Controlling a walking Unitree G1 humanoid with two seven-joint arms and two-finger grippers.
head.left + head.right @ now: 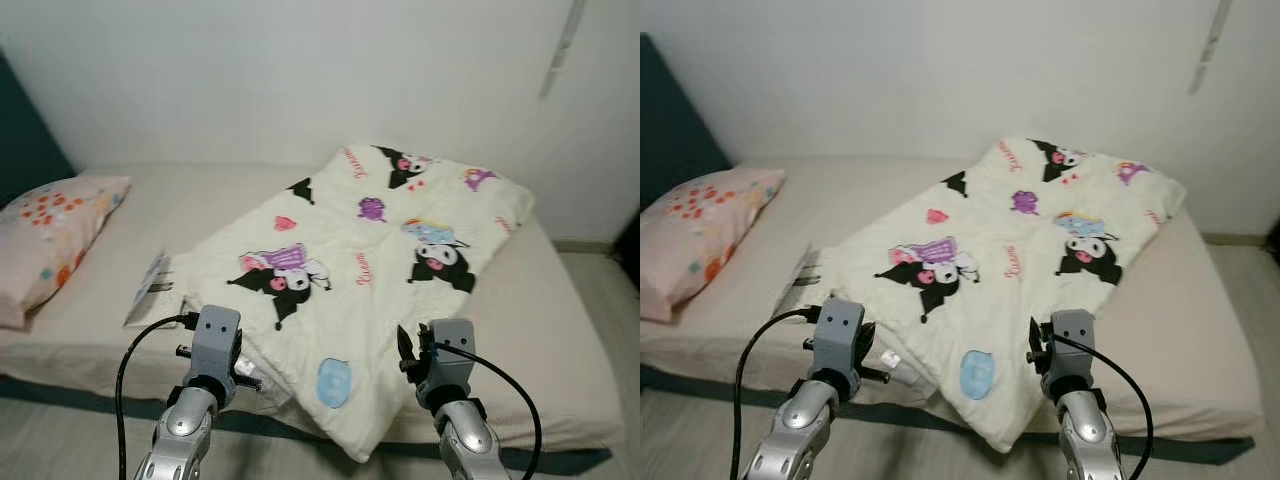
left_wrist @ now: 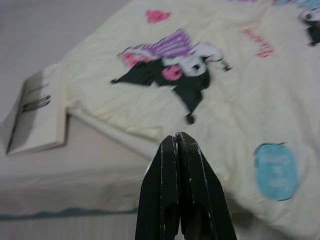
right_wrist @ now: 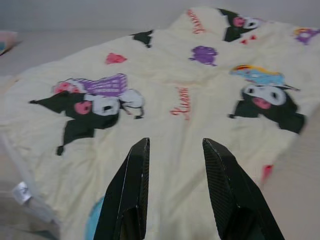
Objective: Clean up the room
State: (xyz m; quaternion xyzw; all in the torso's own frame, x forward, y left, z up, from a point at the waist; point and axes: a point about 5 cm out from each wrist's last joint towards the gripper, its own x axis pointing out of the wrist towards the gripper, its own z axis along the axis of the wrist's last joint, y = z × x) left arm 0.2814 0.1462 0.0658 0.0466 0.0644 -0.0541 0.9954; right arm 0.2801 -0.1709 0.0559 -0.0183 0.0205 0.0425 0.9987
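While both arms hover low before the bed [image 1: 560, 330], the cream blanket [image 1: 380, 270] lies diagonally across the mattress, one corner hanging over the near edge. Left gripper [image 2: 181, 142]: fingers clenched together, empty, pointing at that near edge. Right gripper [image 3: 172, 147]: fingers spread apart, empty, aimed at the blanket. Pillow [image 1: 55, 235] at the left end. Booklet [image 1: 150, 290] just beside the blanket's left corner.

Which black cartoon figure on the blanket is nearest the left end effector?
The one with the purple striped hat, near the blanket's left edge; the other two sit farther up, toward the wall.
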